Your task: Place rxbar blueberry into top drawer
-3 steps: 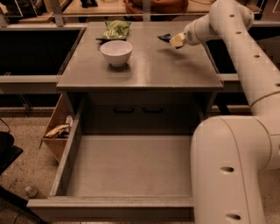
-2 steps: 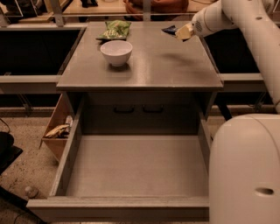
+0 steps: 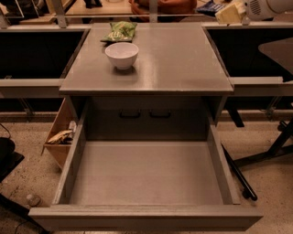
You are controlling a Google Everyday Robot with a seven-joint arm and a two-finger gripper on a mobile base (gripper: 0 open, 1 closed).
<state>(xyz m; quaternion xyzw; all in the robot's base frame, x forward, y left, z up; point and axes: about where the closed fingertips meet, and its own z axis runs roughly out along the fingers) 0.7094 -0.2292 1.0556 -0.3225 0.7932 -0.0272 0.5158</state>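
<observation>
The rxbar blueberry (image 3: 208,7) shows as a small dark blue wrapper at the top right edge, above the counter's back right corner. My gripper (image 3: 220,11) is shut on it and holds it in the air, with the pale fingers (image 3: 230,12) just right of the bar. The white arm (image 3: 268,6) runs off the top right corner. The top drawer (image 3: 146,176) is pulled fully open below the counter; its flat grey bottom holds nothing and its thick front panel (image 3: 146,219) is nearest the camera.
A white bowl (image 3: 122,54) and a green crinkly snack bag (image 3: 119,31) sit on the grey counter (image 3: 178,59) at back left. A recessed panel with two dark handles (image 3: 144,114) lies behind the drawer. A wooden box (image 3: 59,137) stands left; dark stand legs (image 3: 256,155) right.
The gripper has risen with the bar and moved right, off the counter's back right part to the frame's top right corner. The arm's large white body has left the foreground.
</observation>
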